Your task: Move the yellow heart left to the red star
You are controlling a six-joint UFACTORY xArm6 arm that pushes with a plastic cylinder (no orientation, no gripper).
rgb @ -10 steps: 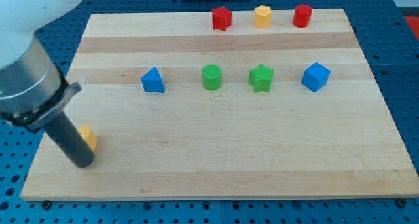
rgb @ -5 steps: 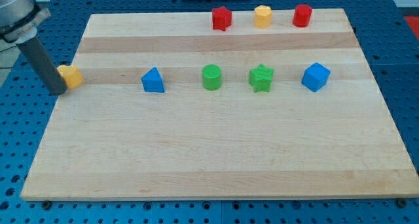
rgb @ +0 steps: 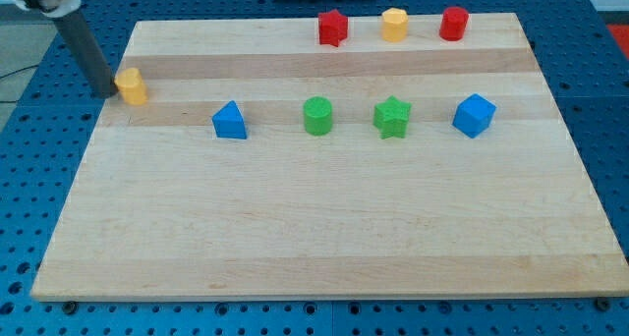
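Note:
A small yellow block (rgb: 131, 85), its shape hard to make out but seemingly the heart, sits near the board's left edge in the upper part. My tip (rgb: 105, 89) is right beside it on its left, touching or nearly touching, at the board's left edge. The rod slants up to the view's top left. The red star (rgb: 333, 28) stands near the middle of the top edge. A second yellow block (rgb: 394, 25) stands just right of the red star.
A red block (rgb: 453, 24) is at the top right. A row across the middle holds a blue triangle (rgb: 229, 121), a green cylinder (rgb: 317, 116), a green star (rgb: 392, 117) and a blue cube (rgb: 474, 115). The wooden board (rgb: 314, 238) lies on a blue perforated table.
My tip has swept from the board's lower left up along the left edge, carrying the yellow block with it towards the view's top and slightly right. The other blocks have not moved.

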